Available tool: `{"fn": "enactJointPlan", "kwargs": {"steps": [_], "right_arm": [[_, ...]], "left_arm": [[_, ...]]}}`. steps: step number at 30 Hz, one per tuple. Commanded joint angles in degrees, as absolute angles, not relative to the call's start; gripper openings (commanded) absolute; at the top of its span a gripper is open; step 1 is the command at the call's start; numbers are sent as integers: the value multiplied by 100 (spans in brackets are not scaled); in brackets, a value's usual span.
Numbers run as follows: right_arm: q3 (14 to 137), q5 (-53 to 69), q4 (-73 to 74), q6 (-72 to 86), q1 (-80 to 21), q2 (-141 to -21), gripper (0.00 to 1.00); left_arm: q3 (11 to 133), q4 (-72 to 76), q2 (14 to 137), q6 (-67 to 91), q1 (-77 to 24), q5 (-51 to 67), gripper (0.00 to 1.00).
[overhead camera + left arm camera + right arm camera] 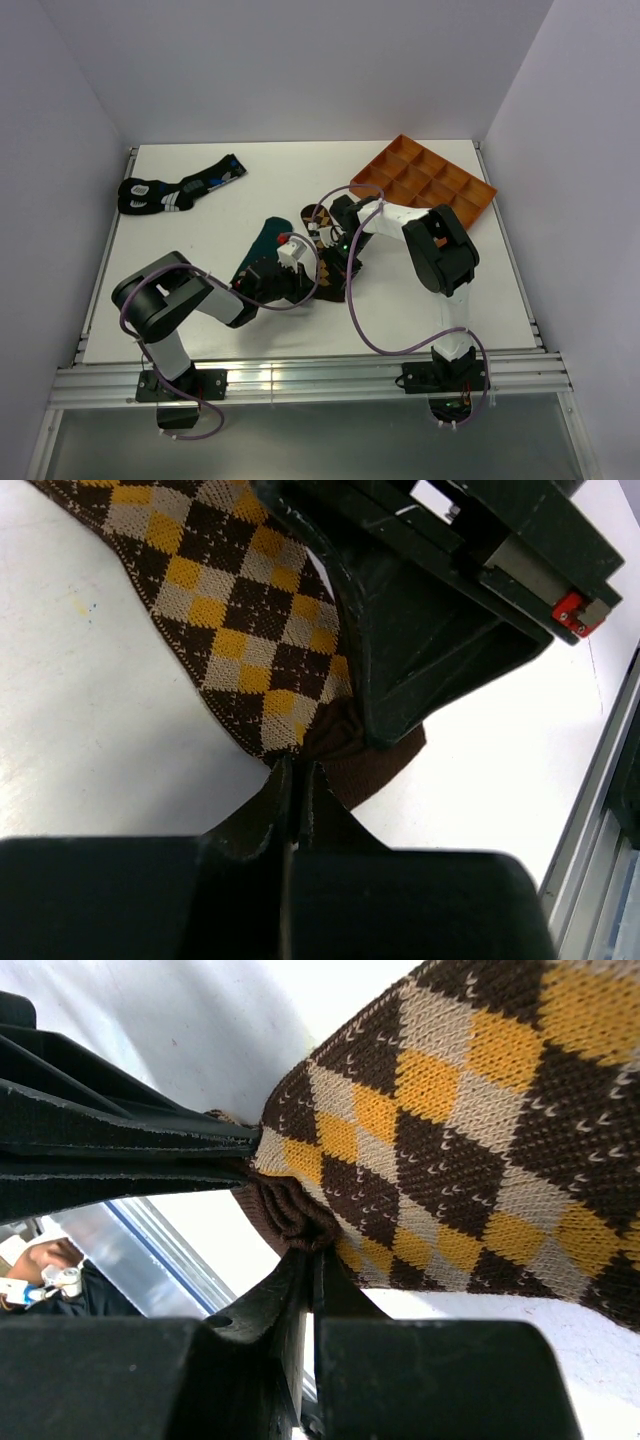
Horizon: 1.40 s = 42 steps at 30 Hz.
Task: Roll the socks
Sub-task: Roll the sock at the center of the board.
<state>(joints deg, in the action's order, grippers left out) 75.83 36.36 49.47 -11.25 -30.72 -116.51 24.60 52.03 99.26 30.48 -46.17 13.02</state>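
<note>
One white table (450, 290) under both arms. Orange compartment tray (425, 182) at the far right corner. Black-and-white sock pair (175, 190) far left, well apart from the arms. Teal sock (264, 240) mid-table, just beside the left arm's wrist. Brown-yellow checkered sock (230, 610) flat at table centre, dark cuff bunched. Left gripper (297, 780): fingers pressed together, pinching the cuff. Right gripper (310, 1270): likewise pinching the same cuff, close beside the left.

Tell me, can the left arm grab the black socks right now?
Probably not yet: the left gripper is shut on the checkered sock, though the table toward the black socks looks free.
</note>
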Motion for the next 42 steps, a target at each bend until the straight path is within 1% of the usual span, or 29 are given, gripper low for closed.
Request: {"fn": "enactJointPlan", "kwargs": {"steps": [1,2,3,5,6,7,8,9,11,19,22,23,26,31,34,37,42], "right_arm": [[7488,2945,4579,-1134,-3041,-11637,7],[7480,2901,4492,-1108,-3032,-11593,10],[7471,2866,4465,-1090,-3041,-11532,17],[7462,2725,4386,-1037,-3032,-11374,27],[7471,2672,4368,-1020,-3032,-11260,47],[7462,2585,4342,-985,-3041,-11198,54],[7462,2540,4298,-976,-3032,-11128,57],[7427,2514,4263,-949,-3032,-11057,62],[7383,2365,4149,-870,-3032,-10811,66],[7199,2188,3991,-747,-2690,-10178,68],[6970,2250,3771,-817,-2453,-9880,64],[6900,2224,3718,-852,-2400,-9792,58],[6601,2224,3481,-1142,-2233,-9379,58],[5925,2241,2972,-1933,-2241,-8500,58],[5521,2224,2761,-2416,-2372,-7982,56],[5073,2092,2559,-2872,-2767,-7411,56],[4132,1705,2101,-3619,-3847,-6515,56]], "left_arm": [[2558,4712,9835,3348,-4720,1160,0],[2540,4633,9722,3401,-4737,1117,0],[2557,4301,9660,3454,-4737,1038,0],[2619,4027,9528,3489,-4764,923,0],[2663,3677,9484,3515,-4772,862,0],[2698,3526,9449,3533,-4790,809,0],[2759,3368,9387,3551,-4790,756,0],[2795,3236,9361,3568,-4799,730,0],[2830,2998,9273,3612,-4808,729,0],[3006,2400,9149,3683,-4790,799,0],[3120,2250,9202,3726,-4790,922,0],[3172,2172,9237,3735,-4790,958,0],[3391,1899,9360,3727,-4772,1116,0],[3691,1284,9510,3744,-4694,1458,0],[3945,907,9606,3735,-4614,1687,0],[4078,625,9642,3744,-4527,1898,0],[4236,273,9668,3727,-4439,2179,0]]}}
